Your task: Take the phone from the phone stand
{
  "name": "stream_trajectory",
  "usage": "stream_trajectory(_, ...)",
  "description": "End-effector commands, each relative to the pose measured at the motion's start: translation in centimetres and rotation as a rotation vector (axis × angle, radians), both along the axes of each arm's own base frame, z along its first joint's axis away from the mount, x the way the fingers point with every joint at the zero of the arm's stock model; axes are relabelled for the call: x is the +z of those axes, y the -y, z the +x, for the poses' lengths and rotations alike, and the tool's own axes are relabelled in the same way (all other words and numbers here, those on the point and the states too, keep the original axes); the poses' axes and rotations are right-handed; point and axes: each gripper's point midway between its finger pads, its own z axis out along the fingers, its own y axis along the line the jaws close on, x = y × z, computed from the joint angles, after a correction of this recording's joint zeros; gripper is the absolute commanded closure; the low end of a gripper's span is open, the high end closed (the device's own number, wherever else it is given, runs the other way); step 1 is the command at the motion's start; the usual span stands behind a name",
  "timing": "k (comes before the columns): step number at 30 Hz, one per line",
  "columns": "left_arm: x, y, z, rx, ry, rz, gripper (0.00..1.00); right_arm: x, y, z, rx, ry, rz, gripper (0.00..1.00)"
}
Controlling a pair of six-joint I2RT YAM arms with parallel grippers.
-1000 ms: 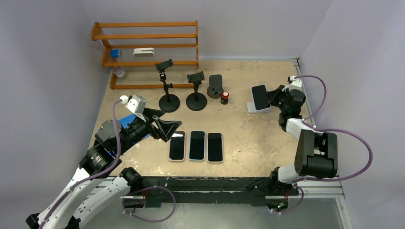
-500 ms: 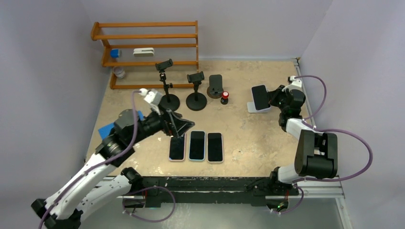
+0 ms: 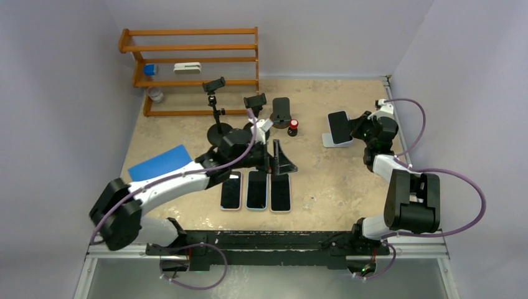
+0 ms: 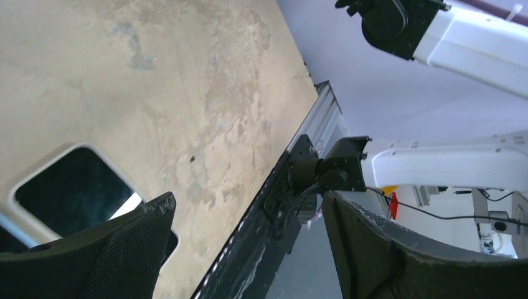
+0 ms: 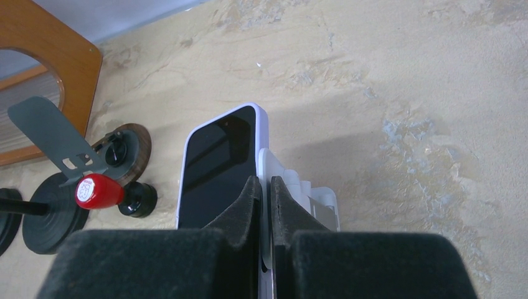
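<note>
No legible text, brand or number in any view. Only candidate is the white print on the red cap (image 5: 98, 190), lower left of the right wrist frame. It is too blurred to read, and in the top view it's just a red dot (image 3: 292, 124). The phone (image 5: 218, 168) has a black screen.

Phone (image 5: 218, 165) lower end hidden by right gripper (image 5: 264, 185) fingers (image 5: 240, 215). Phone stand (image 5: 317, 202) largely covered by phone. White rack item (image 3: 187, 67), far left of phone stand, too small to be identified.
</note>
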Motion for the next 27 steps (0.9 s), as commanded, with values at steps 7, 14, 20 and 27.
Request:
stream_trajectory(7, 2.0, 7.6, 5.4, 0.052, 0.065, -0.187, 0.15, -2.0, -1.7, -1.5, 0.053, -0.089, 0.038, 1.00)
stream_trajectory(14, 0.4, 10.5, 8.4, 0.109, 0.046, -0.202, 0.15, -2.2, -1.9, -1.5, 0.064, -0.099, 0.049, 1.00)
stream_trajectory(20, -1.0, 12.3, 10.4, 0.153, 0.034, -0.214, 0.16, -2.2, -2.0, -1.5, 0.064, -0.098, 0.049, 1.00)
stream_trajectory(27, -4.2, 14.9, 11.9, 0.153, -0.053, -0.205, 0.17, -2.2, -1.9, -1.6, 0.062, -0.098, 0.045, 1.00)
